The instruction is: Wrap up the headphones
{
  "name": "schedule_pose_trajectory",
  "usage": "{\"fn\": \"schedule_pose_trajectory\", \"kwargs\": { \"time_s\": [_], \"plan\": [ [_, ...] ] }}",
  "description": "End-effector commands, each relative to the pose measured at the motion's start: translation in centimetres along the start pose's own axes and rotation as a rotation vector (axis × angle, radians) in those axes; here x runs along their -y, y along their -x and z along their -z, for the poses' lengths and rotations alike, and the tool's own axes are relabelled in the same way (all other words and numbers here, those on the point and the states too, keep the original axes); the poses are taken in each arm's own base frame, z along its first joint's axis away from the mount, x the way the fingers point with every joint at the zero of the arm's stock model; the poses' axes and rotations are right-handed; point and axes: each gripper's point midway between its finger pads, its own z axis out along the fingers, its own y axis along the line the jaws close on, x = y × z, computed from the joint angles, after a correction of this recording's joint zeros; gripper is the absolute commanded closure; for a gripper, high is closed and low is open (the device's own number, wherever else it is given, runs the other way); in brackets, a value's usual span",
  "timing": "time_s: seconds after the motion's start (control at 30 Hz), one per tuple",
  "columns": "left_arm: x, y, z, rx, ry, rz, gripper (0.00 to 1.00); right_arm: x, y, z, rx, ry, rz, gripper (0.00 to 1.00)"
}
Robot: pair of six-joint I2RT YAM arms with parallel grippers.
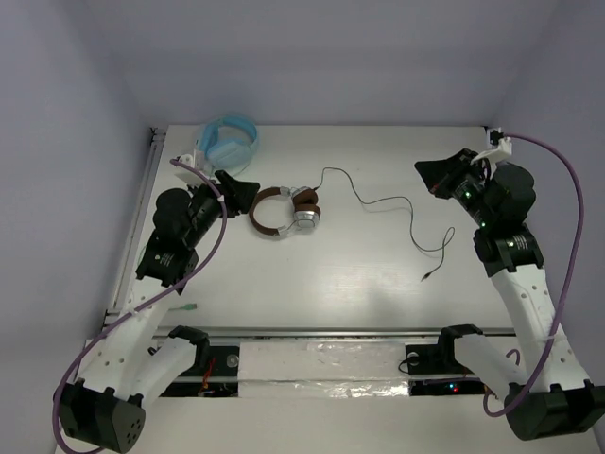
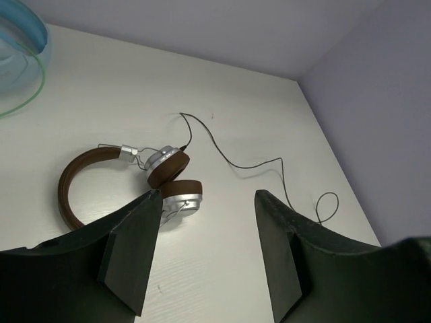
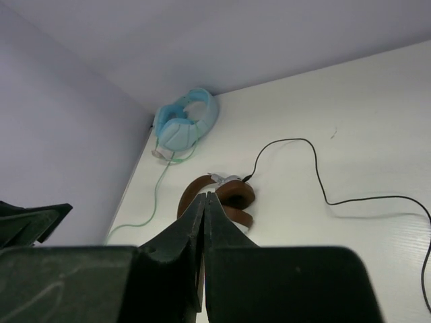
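The headphones [image 1: 284,210], with brown headband and pads and silver earcups, lie flat at the back left of the table. Their thin black cable [image 1: 388,203] snakes loosely rightward to a plug [image 1: 427,278]. My left gripper [image 1: 241,194] is open and empty, just left of the headband. In the left wrist view the headphones [image 2: 168,171] lie ahead of the left finger of my left gripper [image 2: 207,196], with the cable [image 2: 236,165] beyond. My right gripper [image 1: 430,175] is shut and empty at the back right, above the table. In the right wrist view my right gripper [image 3: 204,196] points at the headphones [image 3: 236,195].
Light blue headphones [image 1: 230,140] lie at the back left corner, also in the left wrist view [image 2: 17,54] and the right wrist view [image 3: 185,124]. Their green cable [image 3: 158,195] runs along the left wall to a plug [image 1: 184,309]. Walls close three sides.
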Motion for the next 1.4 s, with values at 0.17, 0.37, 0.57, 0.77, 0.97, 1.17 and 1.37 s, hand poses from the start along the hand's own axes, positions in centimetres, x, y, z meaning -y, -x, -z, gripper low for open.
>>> {"fn": "schedule_pose_trajectory", "kwargs": {
  "time_s": [0.17, 0.37, 0.57, 0.77, 0.97, 1.17, 1.37],
  "plan": [
    [-0.7, 1.5, -0.2, 0.056, 0.063, 0.011, 0.78, -1.9, 0.7, 0.7, 0.022, 0.079, 0.045, 1.0],
    [-4.5, -1.7, -1.2, -0.035, 0.214, 0.033, 1.0, 0.2, -2.2, -0.8, -0.038, 0.039, 0.016, 1.0],
    [-7.2, -5.6, -0.6, -0.098, 0.484, -0.085, 1.0, 0.3, -6.2, -2.0, -0.093, -0.002, 0.013, 1.0],
    [-8.5, -9.8, -1.0, -0.182, 0.618, -0.131, 1.0, -3.0, -9.5, -3.2, -0.143, 0.079, 0.006, 1.0],
    [-13.2, -11.5, -3.3, -0.184, 0.746, -0.106, 0.64, -3.8, -12.3, -3.7, -0.2, 0.11, 0.016, 1.0],
    [-15.4, -12.5, -7.3, -0.26, 0.761, -0.122, 0.45, -3.8, -13.1, -3.8, -0.227, 0.122, 0.047, 0.98],
    [-16.9, -15.1, -9.9, -0.354, 0.768, -0.137, 0.44, -3.7, -13.6, -3.8, -0.234, 0.136, 0.05, 0.8]
  ]
}}
